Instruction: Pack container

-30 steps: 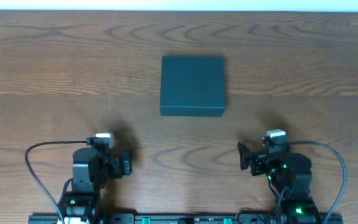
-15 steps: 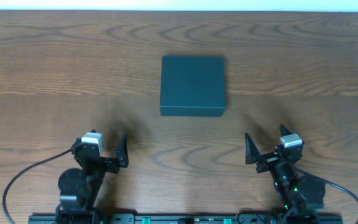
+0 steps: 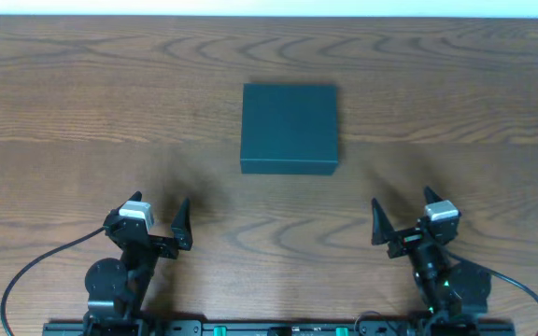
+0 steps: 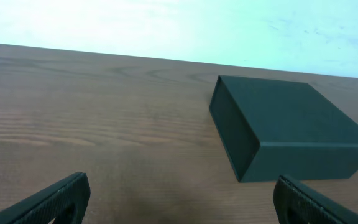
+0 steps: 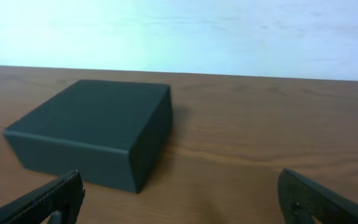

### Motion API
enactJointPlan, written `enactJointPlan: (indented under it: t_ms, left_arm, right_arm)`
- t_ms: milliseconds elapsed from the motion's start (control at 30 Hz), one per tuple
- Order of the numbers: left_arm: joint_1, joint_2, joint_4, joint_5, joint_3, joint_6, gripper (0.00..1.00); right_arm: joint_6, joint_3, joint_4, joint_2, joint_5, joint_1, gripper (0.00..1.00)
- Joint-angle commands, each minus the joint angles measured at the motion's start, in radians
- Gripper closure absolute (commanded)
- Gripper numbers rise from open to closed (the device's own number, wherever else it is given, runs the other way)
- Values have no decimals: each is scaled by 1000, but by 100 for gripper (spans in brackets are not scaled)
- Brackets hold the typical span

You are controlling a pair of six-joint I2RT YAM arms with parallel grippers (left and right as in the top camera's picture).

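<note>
The dark teal container [image 3: 290, 126] sits shut on the wooden table, mid-table, its lid flat on top. It also shows in the left wrist view [image 4: 291, 124] and in the right wrist view [image 5: 92, 121]. My left gripper [image 3: 149, 227] is open and empty, near the front edge, well short and left of the container. Its fingers stand wide apart in its wrist view [image 4: 179, 205]. My right gripper [image 3: 417, 229] is open and empty, near the front edge, short and right of the container, fingers wide apart in its wrist view [image 5: 182, 199]. No snack packets or cans are in view.
The wooden table [image 3: 82, 103] runs to a pale wall at the back. A black rail [image 3: 269, 329] with the arm bases lies along the front edge. Cables loop from both arms at the front corners.
Both arms swung from pointing at each other to pointing forward at the container, and their fingers now stand wide apart. In the last half second they only shifted slightly.
</note>
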Motion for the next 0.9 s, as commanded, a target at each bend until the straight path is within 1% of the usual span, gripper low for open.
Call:
enactJointPlan:
  t_ms: [0, 67, 233, 300, 400, 533, 633, 700, 867]
  left_arm:
    - [4, -12, 0, -4, -31, -4, 5]
    - [25, -12, 0, -3, -31, -4, 4]
    - [134, -12, 0, -4, -31, -4, 5]
    - [154, -12, 0, -4, -31, -4, 5]
    - [138, -12, 0, -3, -31, -4, 5]
    - [98, -12, 0, -3, -31, -4, 5]
    - [91, -12, 0, -4, -31, -4, 5]
    - [95, -12, 0, -3, -31, -4, 5]
    - [96, -12, 0, -4, -31, -4, 5]
  right_arm:
    - [13, -3, -3, -7, -1, -51, 1]
    - [13, -3, -3, -7, -1, -90, 1]
    - [13, -3, -3, -7, -1, -213, 1]
    - [13, -3, -3, -7, 0, -233, 1]
    - [13, -3, -3, -12, 0, -185, 1]
    - [13, -3, -3, -12, -1, 3, 1]
    - [13, -3, -3, -12, -1, 95, 1]
    - [13, -3, -3, -12, -1, 105, 1]
    - [13, -3, -3, -12, -1, 61, 1]
